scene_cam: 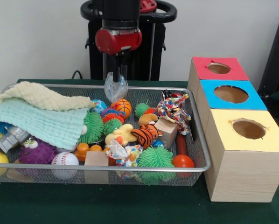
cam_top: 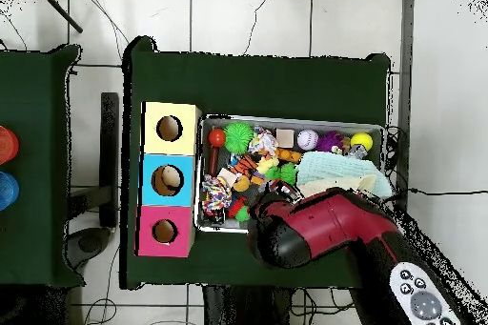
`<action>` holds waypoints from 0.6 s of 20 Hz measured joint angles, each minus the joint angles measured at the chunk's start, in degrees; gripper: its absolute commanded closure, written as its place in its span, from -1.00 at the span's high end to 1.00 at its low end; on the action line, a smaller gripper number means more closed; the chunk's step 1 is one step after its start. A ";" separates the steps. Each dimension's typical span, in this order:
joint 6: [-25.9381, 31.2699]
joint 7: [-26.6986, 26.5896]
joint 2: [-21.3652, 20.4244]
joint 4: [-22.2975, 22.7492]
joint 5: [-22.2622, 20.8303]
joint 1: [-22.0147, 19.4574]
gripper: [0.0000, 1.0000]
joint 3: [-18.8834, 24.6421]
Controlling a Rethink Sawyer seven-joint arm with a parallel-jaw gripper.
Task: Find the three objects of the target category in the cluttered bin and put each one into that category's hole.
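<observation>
The silver wire-mesh bin (scene_cam: 203, 140) holds a heap of toys and two cloths. It also shows in the overhead view (cam_top: 286, 120). My gripper (scene_cam: 117, 77) hangs over the bin's far rim, shut on a clear crinkled plastic piece (scene_cam: 115, 87) held just above the toys. In the overhead view the red arm head (cam_top: 305, 226) hides the gripper. Three wooden boxes stand beside the bin, each with a round hole: red top (scene_cam: 219, 68), blue top (scene_cam: 230, 94), yellow top (scene_cam: 248, 129).
In the bin lie a mint cloth (scene_cam: 37, 121), a cream cloth (scene_cam: 41, 97), a small basketball (scene_cam: 123, 107), green spiky balls (scene_cam: 156, 157), a tiger plush (scene_cam: 144, 135), a baseball (scene_cam: 65, 159), a knotted rope toy (scene_cam: 173, 109) and wooden blocks (scene_cam: 96, 159).
</observation>
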 measured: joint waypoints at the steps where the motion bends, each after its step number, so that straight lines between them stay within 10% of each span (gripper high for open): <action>1: 0.18 0.00 -0.75 0.02 1.03 -0.16 -1.00 -0.02; 12: 1.36 0.00 -5.28 0.05 7.34 1.28 -1.00 -1.88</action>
